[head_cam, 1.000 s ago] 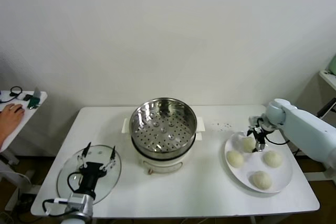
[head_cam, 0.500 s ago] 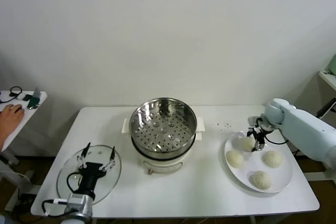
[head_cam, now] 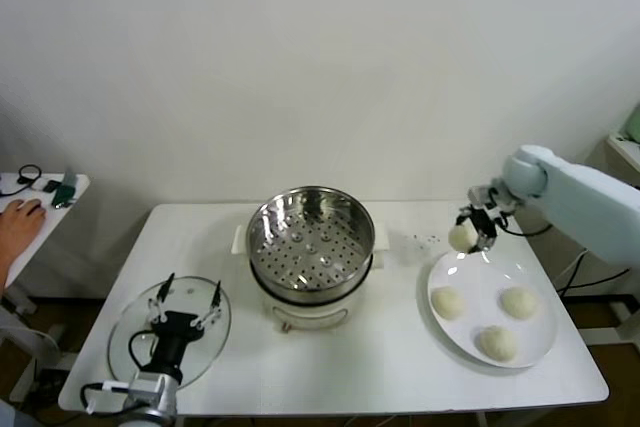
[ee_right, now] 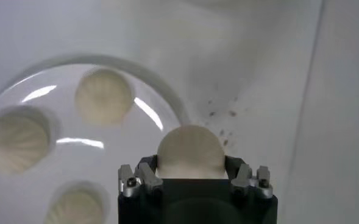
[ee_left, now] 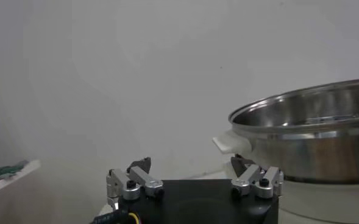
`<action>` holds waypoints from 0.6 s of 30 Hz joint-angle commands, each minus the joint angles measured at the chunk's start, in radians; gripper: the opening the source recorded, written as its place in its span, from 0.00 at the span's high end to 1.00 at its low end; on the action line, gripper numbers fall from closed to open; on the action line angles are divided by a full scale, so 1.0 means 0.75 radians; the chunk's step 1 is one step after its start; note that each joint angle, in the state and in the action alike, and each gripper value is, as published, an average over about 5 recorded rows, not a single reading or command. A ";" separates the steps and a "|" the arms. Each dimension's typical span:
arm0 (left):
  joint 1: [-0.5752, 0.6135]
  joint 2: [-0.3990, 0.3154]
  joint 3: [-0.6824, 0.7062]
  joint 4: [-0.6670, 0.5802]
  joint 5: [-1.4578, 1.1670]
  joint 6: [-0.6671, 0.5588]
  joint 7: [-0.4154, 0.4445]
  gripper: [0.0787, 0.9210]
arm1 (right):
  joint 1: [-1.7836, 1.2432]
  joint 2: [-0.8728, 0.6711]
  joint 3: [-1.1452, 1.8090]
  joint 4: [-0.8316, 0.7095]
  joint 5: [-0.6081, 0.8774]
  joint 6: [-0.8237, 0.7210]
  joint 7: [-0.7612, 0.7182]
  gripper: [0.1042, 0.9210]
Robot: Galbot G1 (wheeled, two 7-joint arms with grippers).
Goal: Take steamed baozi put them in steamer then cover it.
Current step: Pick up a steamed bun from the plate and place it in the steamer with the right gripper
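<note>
The right tool [head_cam: 470,235] grips one baozi [head_cam: 462,237] above the plate [head_cam: 535,340].

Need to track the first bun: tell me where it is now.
The bun is in the right gripper, lifted above the plate edge, right of the steamer.

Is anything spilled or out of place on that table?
Only small dark specks scattered on the table between the steamer and the plate, like crumbs or stains. Otherwise nothing stands out: the glass lid lies flat.
</note>
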 commanded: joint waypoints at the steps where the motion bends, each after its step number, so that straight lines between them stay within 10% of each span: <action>1: 0.007 -0.001 0.003 0.001 -0.005 -0.005 -0.001 0.12 | 0.570 0.137 -0.426 0.181 0.172 0.184 -0.016 0.26; 18: 0.025 0.042 0.002 -0.005 -0.051 -0.003 0.000 0.12 | 0.427 0.735 -0.276 0.040 -0.289 0.625 0.033 0.25</action>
